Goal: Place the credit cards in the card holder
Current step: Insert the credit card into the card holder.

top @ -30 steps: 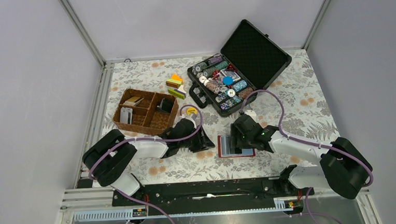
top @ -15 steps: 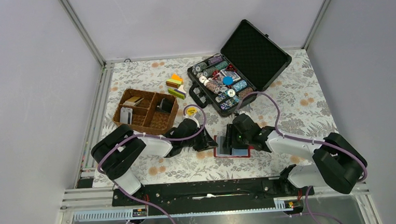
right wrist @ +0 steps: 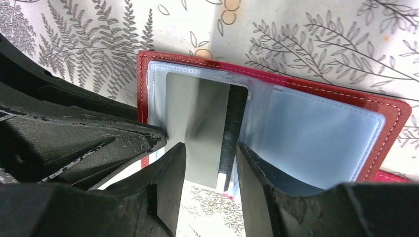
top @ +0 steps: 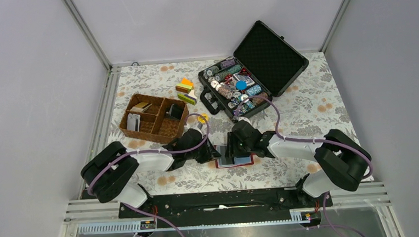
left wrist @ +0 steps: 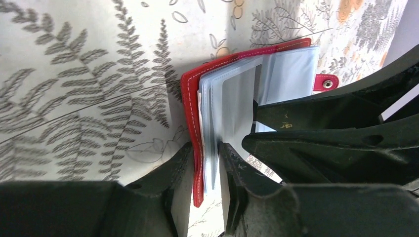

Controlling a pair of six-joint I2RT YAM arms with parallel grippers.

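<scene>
The red card holder (top: pixel 227 162) lies open on the flowered cloth between the two grippers. My left gripper (left wrist: pixel 206 170) is shut on its left red cover and clear pockets (left wrist: pixel 190 98); in the top view the left gripper (top: pixel 212 153) sits at its left edge. My right gripper (right wrist: pixel 210 182) is closing on a grey credit card (right wrist: pixel 200 118) with a dark stripe, its far end inside the holder's left clear pocket (right wrist: pixel 158 79). The right pocket (right wrist: pixel 316 133) shows light blue. Further cards (top: pixel 134 122) lie in the basket.
A brown wicker basket (top: pixel 158 131) stands at the left. An open black case (top: pixel 269 51) with poker chips is at the back. Coloured blocks (top: pixel 186 91) lie between them. The right gripper's black fingers (left wrist: pixel 321 133) crowd the left wrist view.
The right gripper and the card holder have shifted left across the cloth. The right gripper has come close beside the left one over the holder.
</scene>
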